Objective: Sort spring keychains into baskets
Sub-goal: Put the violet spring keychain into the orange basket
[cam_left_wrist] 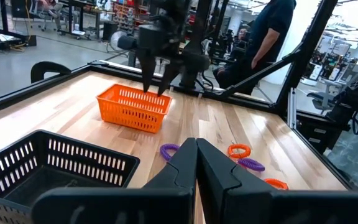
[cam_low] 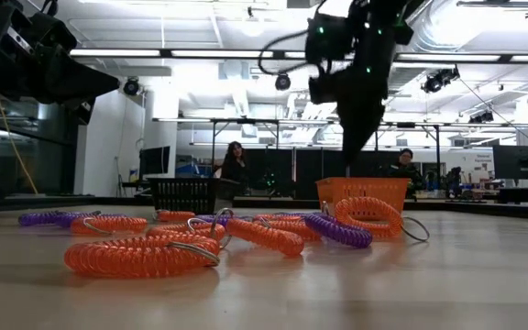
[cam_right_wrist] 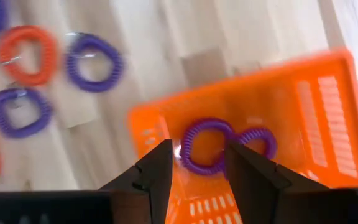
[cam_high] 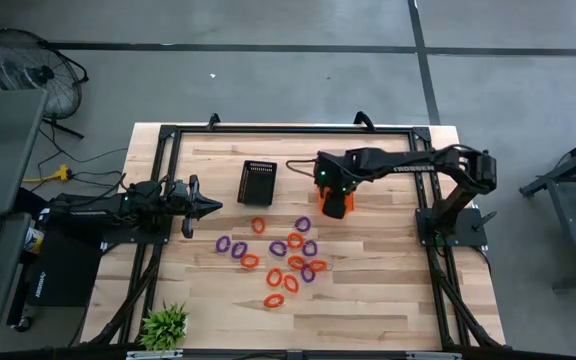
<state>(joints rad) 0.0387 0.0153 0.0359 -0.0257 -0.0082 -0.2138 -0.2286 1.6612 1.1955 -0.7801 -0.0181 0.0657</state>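
Purple keychains [cam_right_wrist: 219, 146], two, lie in the orange basket [cam_right_wrist: 328, 106] under the right gripper [cam_right_wrist: 197, 163], fingers apart; black basket [cam_high: 258, 182] upper centre; left gripper [cam_high: 211, 207] closed.

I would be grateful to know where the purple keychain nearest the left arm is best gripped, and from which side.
Likely from straight above. That purple keychain lies flat on the table at the cluster's left edge. Pinch across its outer coil on the side facing the left gripper, where bare wood leaves room; the next purple loop crowds its other side.
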